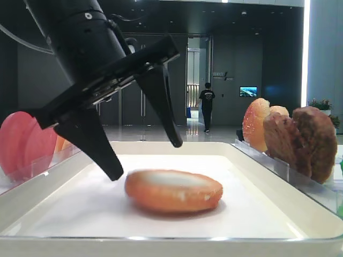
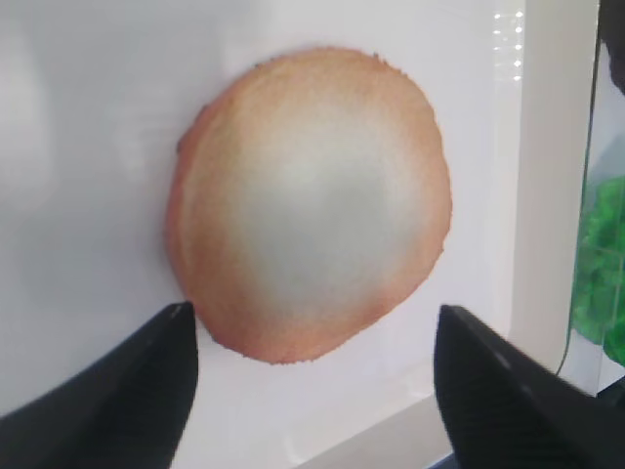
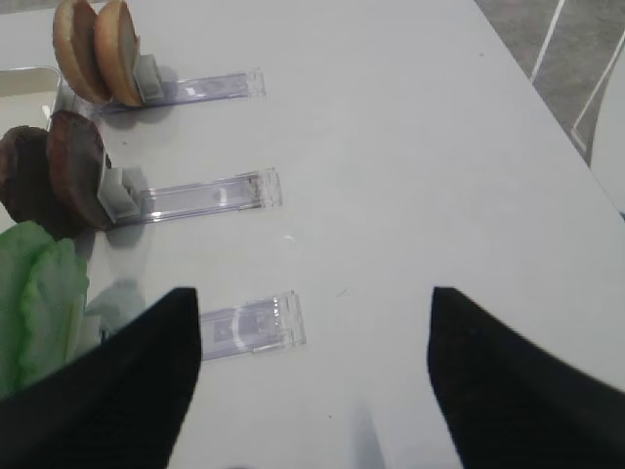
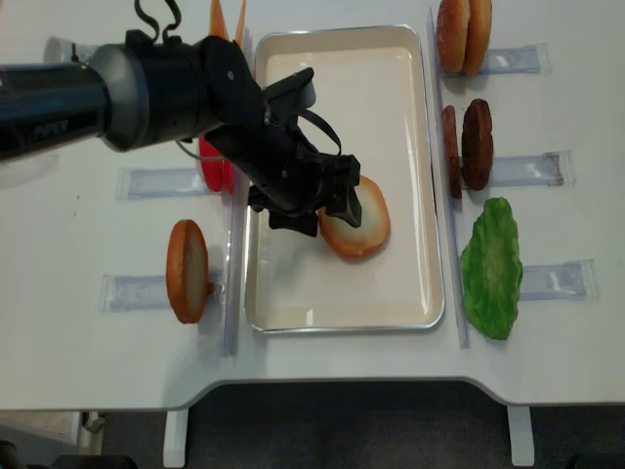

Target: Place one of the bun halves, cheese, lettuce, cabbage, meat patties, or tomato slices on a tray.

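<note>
Lies flat on the white tray [image 1: 64, 176], pale face up: bun half [image 1: 173, 189], set down as the burger's base. Hovers just above with jaws spread wide and empty: left gripper [image 1: 143, 159], released. Waits spread over bare table [image 3: 391, 147], holding nothing: right gripper [image 3: 314, 376]. Stand on edge in clear holders beside the tray for easy pinching: meat patties [image 4: 467, 145], tomato slices [image 1: 21, 144].

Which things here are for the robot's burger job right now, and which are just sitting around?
For the job:
- round golden-orange bun half with pale face, lying flat
- large white rectangular tray under it
- black left hand, open above the bun

Just sitting around:
- dark brown round patties
- green lettuce leaf
- two buns in the far rack
- pinkish-red round slices
</note>
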